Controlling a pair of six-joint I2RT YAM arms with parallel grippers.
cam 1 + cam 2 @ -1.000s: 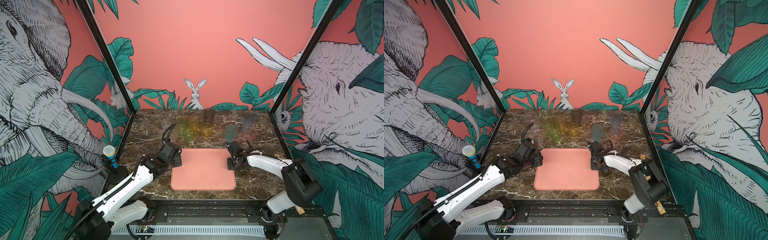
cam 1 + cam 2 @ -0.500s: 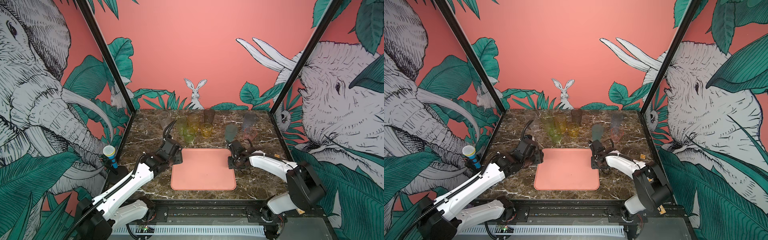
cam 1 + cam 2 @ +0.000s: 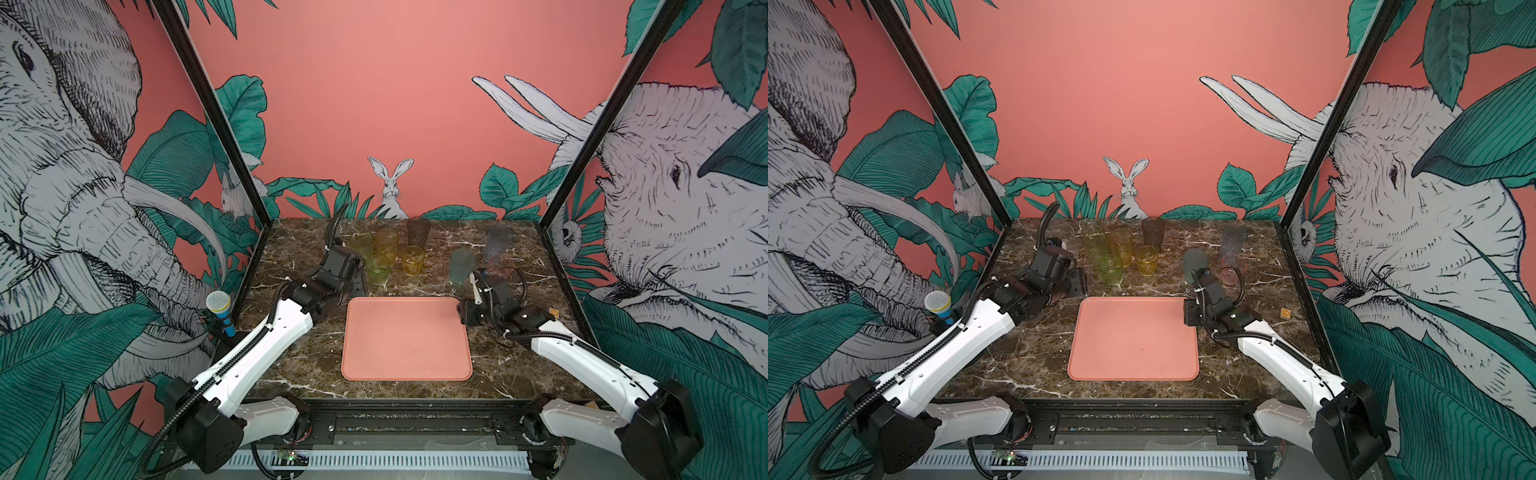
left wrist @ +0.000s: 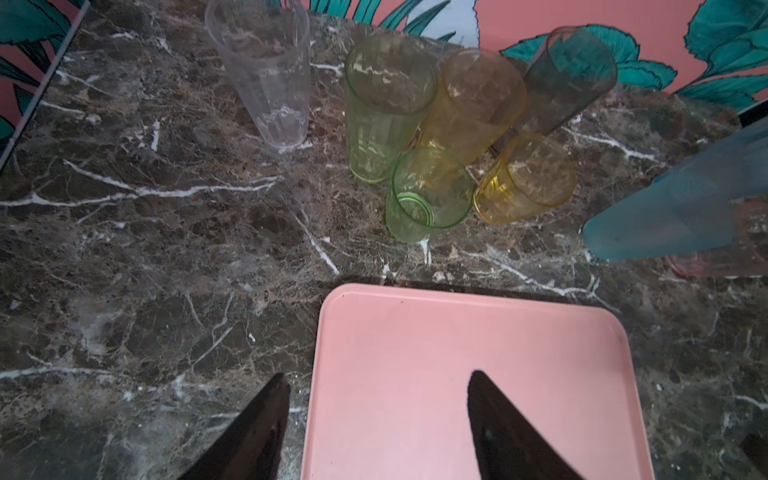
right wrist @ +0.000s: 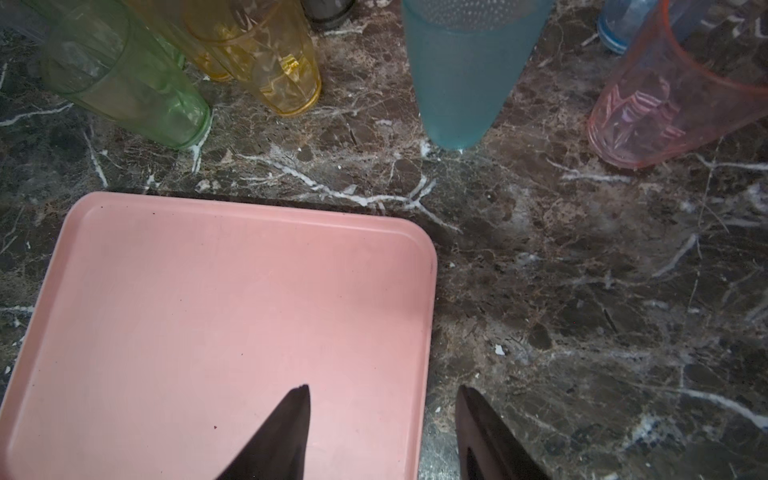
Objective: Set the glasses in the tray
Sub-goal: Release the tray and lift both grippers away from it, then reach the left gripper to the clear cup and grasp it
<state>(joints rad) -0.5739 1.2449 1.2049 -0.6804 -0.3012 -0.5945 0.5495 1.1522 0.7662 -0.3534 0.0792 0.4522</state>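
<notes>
The salmon-pink tray point(image 3: 407, 345) lies bare at the table's middle front. Behind it stand the glasses: short green point(image 3: 377, 269), short amber point(image 3: 412, 261), tall green point(image 4: 386, 104), tall amber point(image 4: 473, 104), smoky grey point(image 3: 418, 230) and clear point(image 4: 266, 79). Further right are teal-grey point(image 3: 461, 267), lavender-blue point(image 3: 498, 241) and pink point(image 5: 673, 95). My left gripper point(image 4: 379, 374) is open and empty, straddling the tray's point(image 4: 478, 340) left edge near its back corner. Over the right edge of the tray point(image 5: 208, 311), my right gripper point(image 5: 383, 387) is also open and empty.
A toy microphone point(image 3: 219, 309) stands at the table's left edge. A small orange piece point(image 3: 1285, 312) lies on the marble near the right wall. Black frame posts and printed walls close in three sides.
My right gripper has stayed open. The left gripper has moved a little further back along the tray's left edge, toward the glasses, and opened slightly wider.
</notes>
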